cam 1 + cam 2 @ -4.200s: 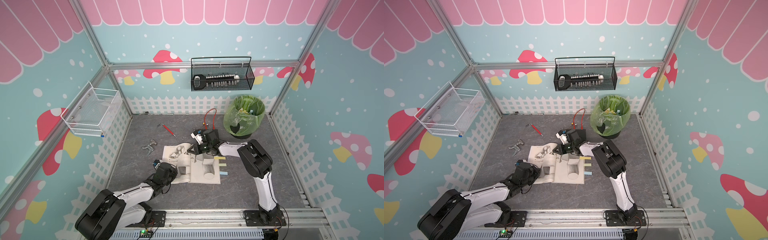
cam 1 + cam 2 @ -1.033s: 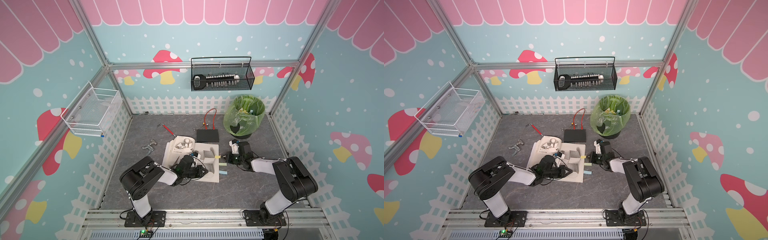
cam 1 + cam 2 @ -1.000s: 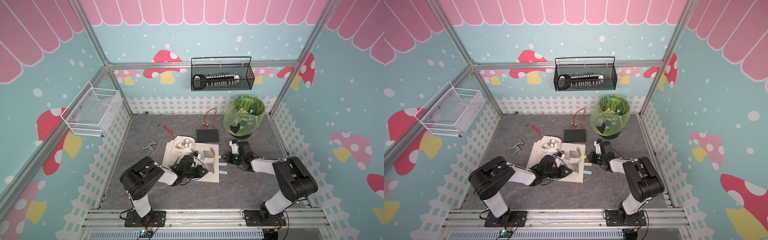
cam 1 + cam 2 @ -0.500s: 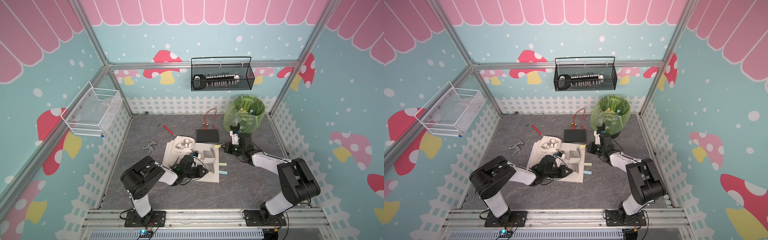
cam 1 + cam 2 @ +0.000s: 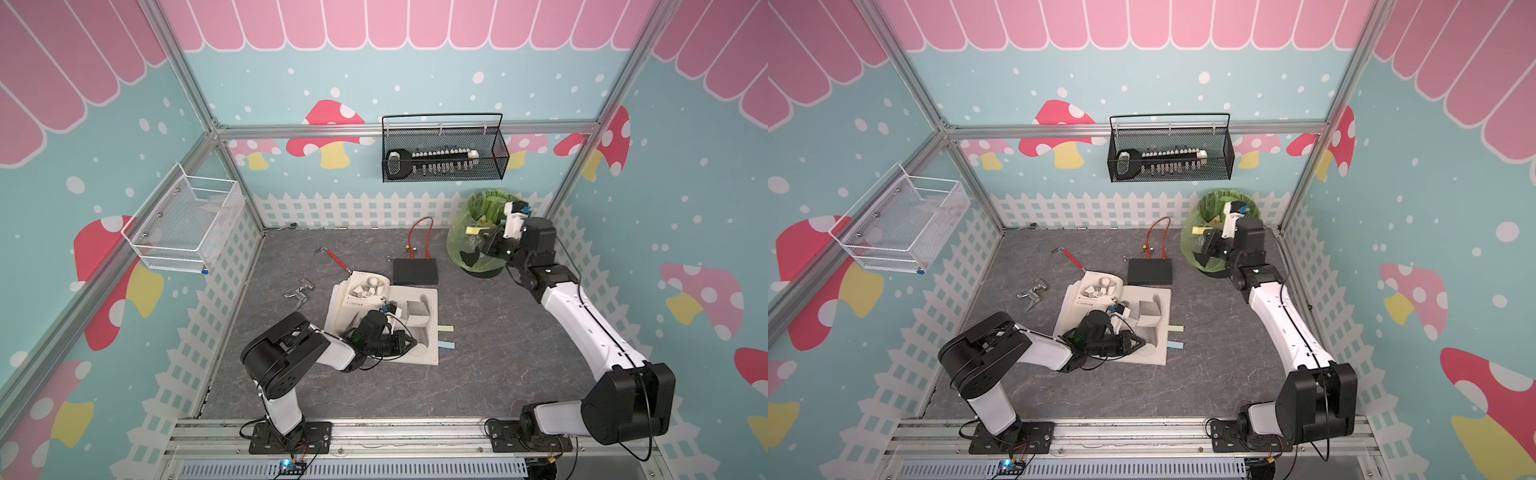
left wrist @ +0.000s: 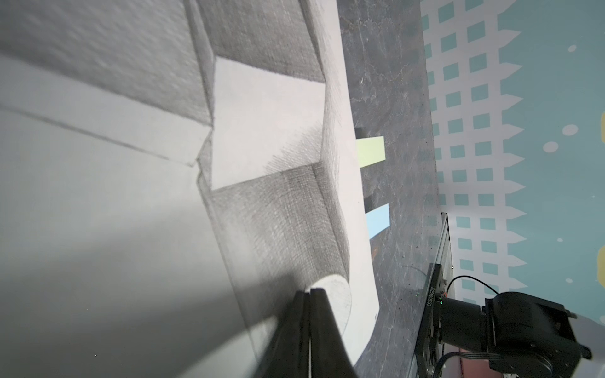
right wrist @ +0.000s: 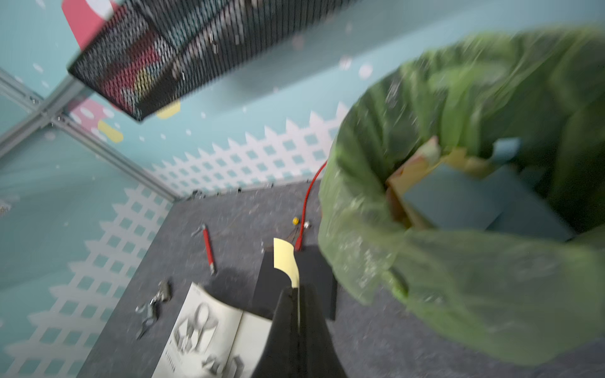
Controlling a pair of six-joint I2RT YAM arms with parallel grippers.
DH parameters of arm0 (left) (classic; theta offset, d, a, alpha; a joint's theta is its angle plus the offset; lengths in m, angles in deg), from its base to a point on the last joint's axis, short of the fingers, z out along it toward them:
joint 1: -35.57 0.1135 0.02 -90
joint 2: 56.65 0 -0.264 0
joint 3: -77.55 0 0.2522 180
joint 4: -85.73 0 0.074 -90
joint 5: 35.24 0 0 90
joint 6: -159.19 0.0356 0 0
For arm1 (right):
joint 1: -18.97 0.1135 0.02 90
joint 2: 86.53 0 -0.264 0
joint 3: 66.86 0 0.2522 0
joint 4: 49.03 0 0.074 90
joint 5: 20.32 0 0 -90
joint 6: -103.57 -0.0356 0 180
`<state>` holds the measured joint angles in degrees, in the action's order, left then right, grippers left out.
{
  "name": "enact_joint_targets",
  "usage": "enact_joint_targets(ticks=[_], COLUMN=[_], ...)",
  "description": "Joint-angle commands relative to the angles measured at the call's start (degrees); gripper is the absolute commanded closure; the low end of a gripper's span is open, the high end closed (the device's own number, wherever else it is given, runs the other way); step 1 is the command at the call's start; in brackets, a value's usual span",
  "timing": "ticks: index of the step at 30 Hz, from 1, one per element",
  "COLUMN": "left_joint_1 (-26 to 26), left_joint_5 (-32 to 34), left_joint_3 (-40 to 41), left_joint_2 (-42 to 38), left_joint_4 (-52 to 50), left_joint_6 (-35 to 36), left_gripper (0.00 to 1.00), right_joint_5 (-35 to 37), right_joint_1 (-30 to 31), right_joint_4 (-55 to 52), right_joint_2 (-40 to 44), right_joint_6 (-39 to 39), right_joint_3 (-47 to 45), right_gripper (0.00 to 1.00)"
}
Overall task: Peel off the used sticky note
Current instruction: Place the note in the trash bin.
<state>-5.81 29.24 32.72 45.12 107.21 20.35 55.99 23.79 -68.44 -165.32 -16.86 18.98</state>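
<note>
Right claw point(image 7: 297, 296) grasping sticky note point(image 7: 285, 260) beside bin point(image 7: 357, 170) rim; glue may cling on release, or note lands outside bin. Left claw point(image 6: 309, 294) clenched, pressing book point(image 6: 131, 229).

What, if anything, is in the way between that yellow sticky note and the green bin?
Nothing visible. The right gripper pinches the yellow sticky note close to the rim of the green bin, with only open air between them. The bin's mouth is uncovered.
</note>
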Motion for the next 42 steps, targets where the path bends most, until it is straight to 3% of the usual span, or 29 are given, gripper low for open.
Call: enact_joint_targets(ticks=[1,5,13,17,29,34,42], left_joint_1=[0.6,0.7,0.7,0.7,0.6,0.7,1.0], left_joint_5=[2.6,3.3,4.2,4.6,5.1,5.4,5.5], left_joint_3=[2.4,1.6,0.5,0.0,0.4,0.5,0.6], left_joint_2=[0.0,-1.7,-3.8,-4.6,-5.7,-5.8,-5.9], left_joint_4=[-8.0,-10.0,-12.7,-13.5,-13.9,-14.2,-14.3], left_joint_6=[0.9,1.8,2.9,3.3,3.1,3.1,3.1], left_gripper=[0.92,0.92,0.92,0.92,0.92,0.92,0.92], right_joint_5=[0.7,-1.5,-4.1,-4.3,-0.4,13.3,25.1], right_joint_1=[-3.7,-6.2,-7.0,-7.0,-6.9,-7.0,-7.0], right_joint_4=[-7.3,-8.3,-9.1,-9.7,-15.3,-15.5,-16.1], right_joint_2=[-3.8,-10.2,-17.2,-18.0,-25.4,-26.2,-27.8], right_joint_6=[4.3,4.9,6.2,6.8,10.8,14.6,19.2], right_joint_3=[4.2,10.7,19.5,22.2,29.4,30.4,35.2], right_gripper=[1.00,0.90,0.42,0.32,0.32,0.32,0.32])
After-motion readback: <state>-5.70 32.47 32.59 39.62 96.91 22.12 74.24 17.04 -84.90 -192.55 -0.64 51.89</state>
